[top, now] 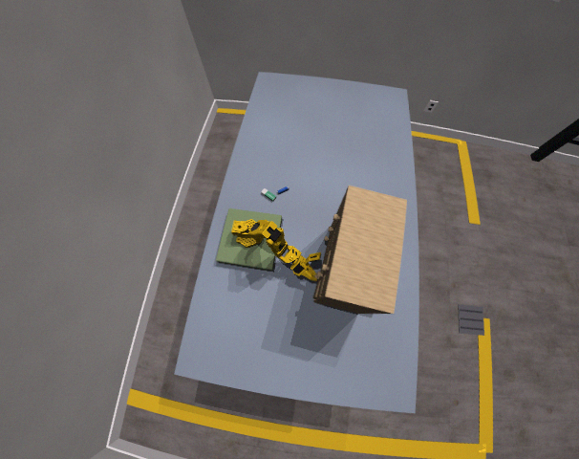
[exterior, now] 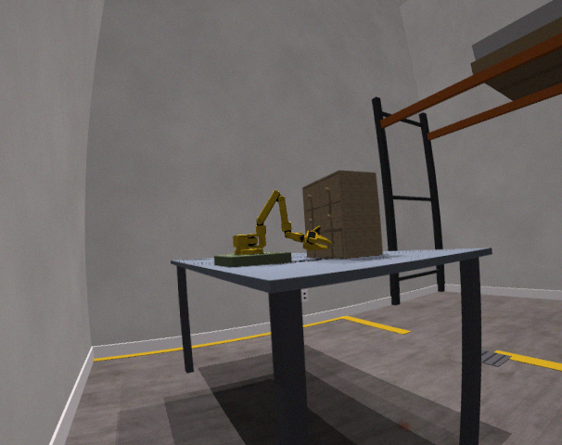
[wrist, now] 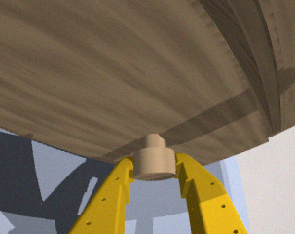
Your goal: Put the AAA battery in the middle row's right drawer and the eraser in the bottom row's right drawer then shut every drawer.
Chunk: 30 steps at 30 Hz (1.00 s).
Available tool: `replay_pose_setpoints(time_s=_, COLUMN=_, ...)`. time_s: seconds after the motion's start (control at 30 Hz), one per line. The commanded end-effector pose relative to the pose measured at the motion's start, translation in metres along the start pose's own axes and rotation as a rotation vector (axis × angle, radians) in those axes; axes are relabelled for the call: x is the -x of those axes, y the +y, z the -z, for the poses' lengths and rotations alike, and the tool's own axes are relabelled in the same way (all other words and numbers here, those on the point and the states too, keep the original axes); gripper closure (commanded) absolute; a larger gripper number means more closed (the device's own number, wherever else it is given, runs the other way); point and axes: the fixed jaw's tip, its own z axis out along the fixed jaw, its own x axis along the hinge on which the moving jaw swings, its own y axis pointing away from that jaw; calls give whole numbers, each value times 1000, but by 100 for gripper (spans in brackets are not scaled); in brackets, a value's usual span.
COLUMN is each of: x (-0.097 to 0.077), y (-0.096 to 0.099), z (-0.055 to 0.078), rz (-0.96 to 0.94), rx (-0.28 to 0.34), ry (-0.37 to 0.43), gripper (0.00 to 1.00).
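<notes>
The wooden chest (top: 366,249) stands on the table with its drawer fronts facing my arm; it also shows in the side view (exterior: 343,212). Its drawers look shut. My gripper (wrist: 154,171) is shut on a round wooden drawer knob (wrist: 153,159), low on the chest front. In the overhead view my gripper (top: 319,275) is at the right end of the chest front, and in the side view (exterior: 325,238) it is level with the bottom row. The blue AAA battery (top: 282,189) and the white-and-green eraser (top: 268,194) lie side by side on the table, beyond my base.
My arm's base sits on a green pad (top: 248,239) left of the chest. Other drawer knobs (top: 331,228) stick out along the chest front. A black ladder rack (exterior: 405,191) stands behind the table.
</notes>
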Motion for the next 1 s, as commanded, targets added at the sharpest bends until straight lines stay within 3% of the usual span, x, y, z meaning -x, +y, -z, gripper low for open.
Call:
replay_pose_setpoints(time_s=0.0, x=-1, y=4, z=6, rz=7, rx=30, ry=16, gripper=100)
replay_pose_setpoints(time_s=0.97, x=-4, y=1, z=13, rz=4, rx=22, ry=27, gripper=100)
